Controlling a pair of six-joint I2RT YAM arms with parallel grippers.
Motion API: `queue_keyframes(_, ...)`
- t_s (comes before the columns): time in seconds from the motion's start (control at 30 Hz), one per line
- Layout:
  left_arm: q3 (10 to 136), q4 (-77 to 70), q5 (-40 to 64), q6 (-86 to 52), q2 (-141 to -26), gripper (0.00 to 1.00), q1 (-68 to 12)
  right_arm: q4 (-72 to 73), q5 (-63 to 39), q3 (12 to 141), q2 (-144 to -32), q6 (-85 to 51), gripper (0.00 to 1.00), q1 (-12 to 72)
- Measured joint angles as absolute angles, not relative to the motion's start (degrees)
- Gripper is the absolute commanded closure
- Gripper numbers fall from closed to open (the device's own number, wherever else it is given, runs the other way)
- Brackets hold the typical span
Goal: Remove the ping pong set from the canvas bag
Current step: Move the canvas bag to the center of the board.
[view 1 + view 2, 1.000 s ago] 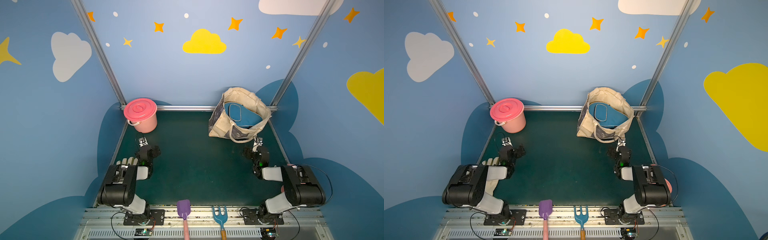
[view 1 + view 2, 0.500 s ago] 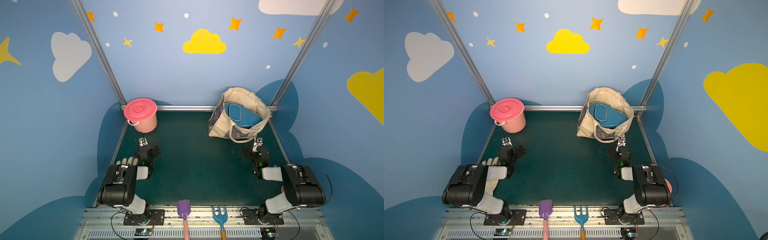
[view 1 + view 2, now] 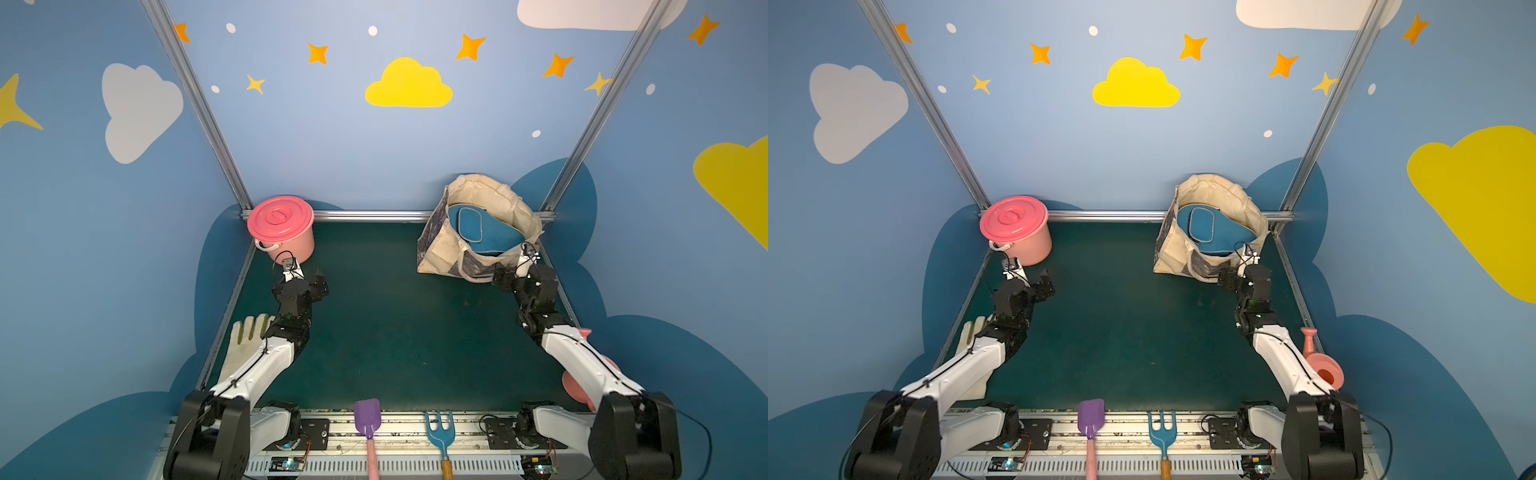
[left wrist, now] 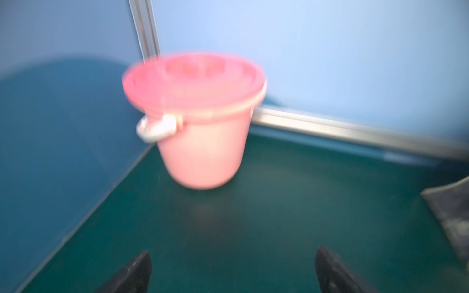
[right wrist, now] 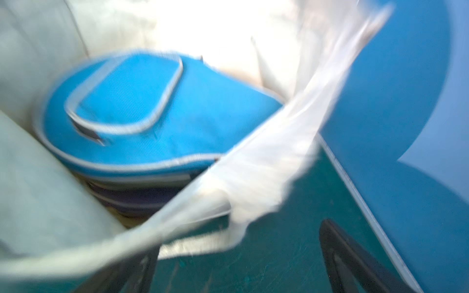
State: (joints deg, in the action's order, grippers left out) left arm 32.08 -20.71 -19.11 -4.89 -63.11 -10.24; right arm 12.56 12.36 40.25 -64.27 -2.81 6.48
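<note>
Right gripper (image 5: 238,256) gapes empty beside the canvas bag (image 3: 440,253); only your wrist view shows darker covers (image 5: 132,197) under the blue cover (image 5: 203,114); arm stretched forward.

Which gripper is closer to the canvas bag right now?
Right. The right gripper, open, is at the near rim of the canvas bag; the left gripper, open, is far off, by the pink bucket.

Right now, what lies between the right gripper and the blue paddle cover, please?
Only the near rim of the canvas bag, clearest in the right wrist view.
</note>
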Motion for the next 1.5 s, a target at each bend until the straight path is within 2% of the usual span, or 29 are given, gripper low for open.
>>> queue_keyframes(0.13,39.66,-12.36,-17.54,-2.48,-59.02,0.0,-14.76,1.83,13.08,47.77,-61.01,-3.99,0.05,6.31)
queue_keyframes(0.23,48.9,-5.54,-14.04,-0.38,-61.32,0.0,-18.31,-7.57,12.23,58.94,-63.35,-4.8,0.05,4.6)
queue_keyframes(0.4,70.3,3.99,-6.68,0.71,-73.41,0.0,-22.44,-18.81,6.07,77.89,-71.46,-5.78,0.05,-1.23)
queue_keyframes(0.57,89.49,10.79,1.5,-0.32,-87.02,0.0,-26.68,-27.99,0.54,89.27,-80.31,-5.15,0.05,-4.71)
queue_keyframes(0.8,110.1,17.19,12.8,-4.99,-104.6,0.0,-31.53,-33.28,-7.11,90.74,-87.09,-4.27,0.05,-9.04)
queue_keyframes(0.97,120.57,16.45,19.97,-9.1,-116.01,0.0,-33.82,-33.87,-10.2,90.98,-90.28,-4.03,0.05,-11.05)
queue_keyframes(1.1,134.93,19.57,21.39,-10.5,-128.62,0.0,-35.4,-33.65,-11.6,90.94,-92.38,-4.05,0.05,-11.31)
queue_keyframes(1.23,150.08,26.06,18.11,-10.28,-140.53,0.0,-36.69,-33.23,-11.92,90.65,-93.21,-3.95,0.08,-11.31)
queue_keyframes(1.27,153.16,27.94,16.58,-10.15,-142.93,0.0,-36.95,-33.23,-11.97,90.61,-93.34,-3.84,0.11,-11.31)
queue_keyframes(1.33,156.18,31.11,13.74,-9.98,-145.77,0.03,-37.39,-33.17,-12.05,90.45,-93.56,-3.57,0.32,-11.31)
queue_keyframes(1.4,156.38,34.15,10.83,-9.76,-146.43,0.12,-37.58,-32.91,-12.1,90.06,-93.67,-3.29,0.69,-11.31)
queue_keyframes(1.43,156.24,35.05,9.87,-9.65,-146.43,0.21,-37.56,-32.88,-12.14,89.91,-93.69,-3.18,0.83,-11.31)
queue_keyframes(1.47,156.07,35.4,9.15,-9.45,-146.28,0.37,-37.56,-32.84,-12.29,89.73,-93.73,-3.11,0.97,-11.29)
queue_keyframes(1.5,155.57,35.44,8.62,-9.23,-145.86,0.56,-37.58,-32.84,-12.64,89.67,-93.78,-3.07,1.0,-11.22)
